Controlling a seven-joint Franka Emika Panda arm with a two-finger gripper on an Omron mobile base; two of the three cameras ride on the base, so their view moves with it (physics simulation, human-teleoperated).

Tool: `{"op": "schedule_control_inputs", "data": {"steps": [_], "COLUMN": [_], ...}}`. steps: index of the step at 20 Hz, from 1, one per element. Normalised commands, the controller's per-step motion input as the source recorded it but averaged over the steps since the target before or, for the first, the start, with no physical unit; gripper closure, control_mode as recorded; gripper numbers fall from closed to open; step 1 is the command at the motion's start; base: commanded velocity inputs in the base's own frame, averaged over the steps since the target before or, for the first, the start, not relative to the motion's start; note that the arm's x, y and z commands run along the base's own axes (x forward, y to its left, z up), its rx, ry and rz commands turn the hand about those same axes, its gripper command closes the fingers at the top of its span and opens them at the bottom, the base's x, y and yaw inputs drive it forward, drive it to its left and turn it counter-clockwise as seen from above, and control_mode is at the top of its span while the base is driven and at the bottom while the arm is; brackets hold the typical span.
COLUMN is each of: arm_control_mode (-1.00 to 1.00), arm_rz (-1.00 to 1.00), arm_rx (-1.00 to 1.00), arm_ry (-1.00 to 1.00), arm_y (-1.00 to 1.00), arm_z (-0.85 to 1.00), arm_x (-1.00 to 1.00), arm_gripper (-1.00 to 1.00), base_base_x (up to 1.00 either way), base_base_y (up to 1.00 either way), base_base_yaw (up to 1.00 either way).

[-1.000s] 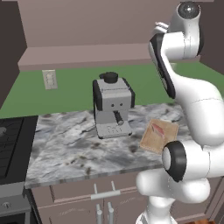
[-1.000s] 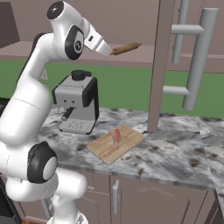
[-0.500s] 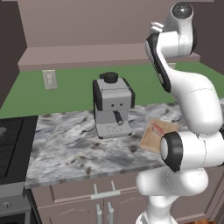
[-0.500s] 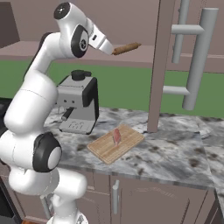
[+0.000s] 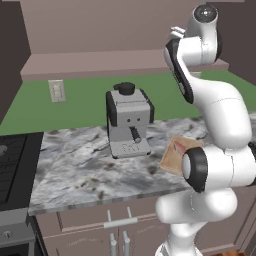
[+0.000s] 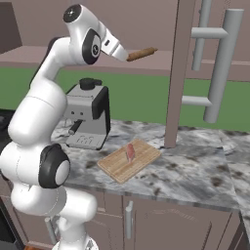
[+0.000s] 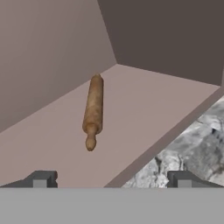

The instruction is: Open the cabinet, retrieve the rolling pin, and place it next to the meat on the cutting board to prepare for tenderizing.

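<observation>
The cabinet (image 6: 215,63) is seen open at the upper right of the right base view, its door edge-on with the long silver bar handle (image 6: 222,66) facing the camera. Inside, on the bare shelf floor (image 7: 144,109), the rolling pin (image 7: 93,110) is found lying flat, left of centre in the hand view, one knobbed end pointing toward the lower edge; nothing else is seen on the shelf around it. In the right base view the same rolling pin (image 6: 141,53) is shown near the top centre.

The gripper (image 7: 111,178) is held wide, its two dark tips spread apart at the bottom of the hand view, apart from the pin and holding nothing.

The cutting board (image 6: 129,159) is laid on the marble counter (image 6: 195,171) at centre frame, with the meat (image 6: 130,152) resting on it. A grey coffee machine (image 6: 89,114) stands just left of the board.
</observation>
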Motion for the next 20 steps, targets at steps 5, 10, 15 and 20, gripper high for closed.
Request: {"op": "schedule_control_inputs", "data": {"steps": [5, 10, 15, 20], "arm_control_mode": [-1.0, -1.0, -1.0, -1.0], "arm_rz": [0.0, 0.0, 0.01, 0.02], "arm_rx": [0.0, 0.0, 0.0, 0.0], "arm_ry": [0.0, 0.0, 0.0, 0.0], "arm_y": [0.0, -0.06, -0.17, -0.15], "arm_z": [-0.08, -0.07, -0.08, -0.05], "arm_x": [0.17, 0.18, 0.16, 0.2], "arm_gripper": [-1.0, -1.0, -1.0, -1.0], "base_base_x": [0.0, 0.0, 0.0, 0.0], "base_base_y": [0.0, 0.0, 0.0, 0.0], "base_base_yaw": [0.0, 0.0, 0.0, 0.0]}}
